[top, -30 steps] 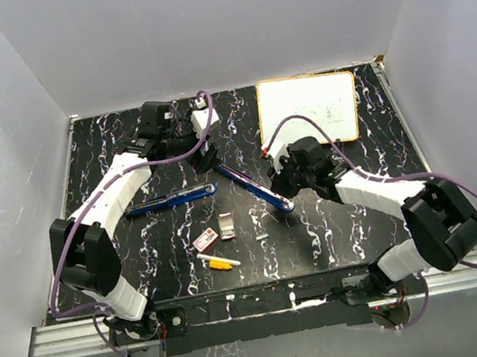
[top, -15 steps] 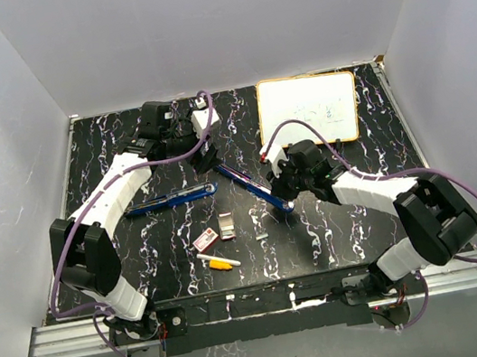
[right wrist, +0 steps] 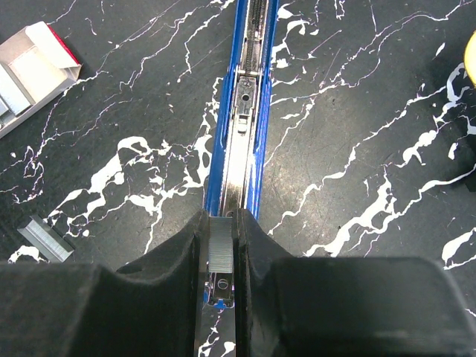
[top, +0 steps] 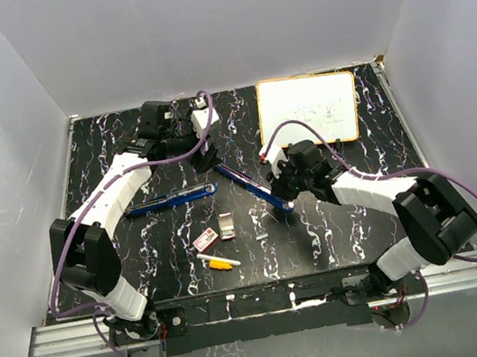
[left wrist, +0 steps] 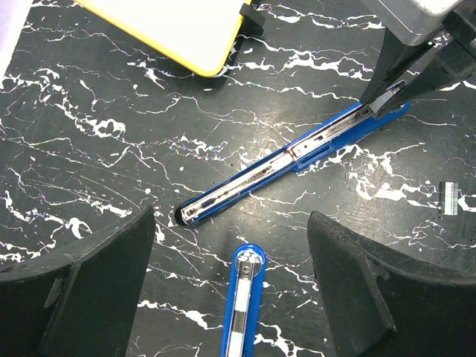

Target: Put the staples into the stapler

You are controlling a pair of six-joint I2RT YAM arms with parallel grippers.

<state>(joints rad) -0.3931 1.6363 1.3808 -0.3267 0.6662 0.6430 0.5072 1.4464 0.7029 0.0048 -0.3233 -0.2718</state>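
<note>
The right fingers (right wrist: 178,260) are clenched on a short grey strip (right wrist: 221,249) of staples, pinching its two flat sides. The strip sits right over the near end of the stapler (right wrist: 242,149), in line with its open silver channel. Whether the strip has seated on the rail cannot be told.

The strip looks light and stiff along its length, but it is only glued wire and would likely snap or shed staples if squeezed hard or bent. The side pinch suits it. It probably wants to be lowered level and slid along the channel, not pushed in at an angle.

Left of the stapler lies the opened box (right wrist: 33,67), with a loose strip (right wrist: 43,238) nearer the fingers.

The left fingers (left wrist: 97,275) are spread wide and hold nothing. They hang above the stapler's far tip and above the end of a second blue piece (left wrist: 244,297), perhaps its lid. Beyond the stapler a whiteboard (top: 308,109) rests on the worktop (top: 338,226).
</note>
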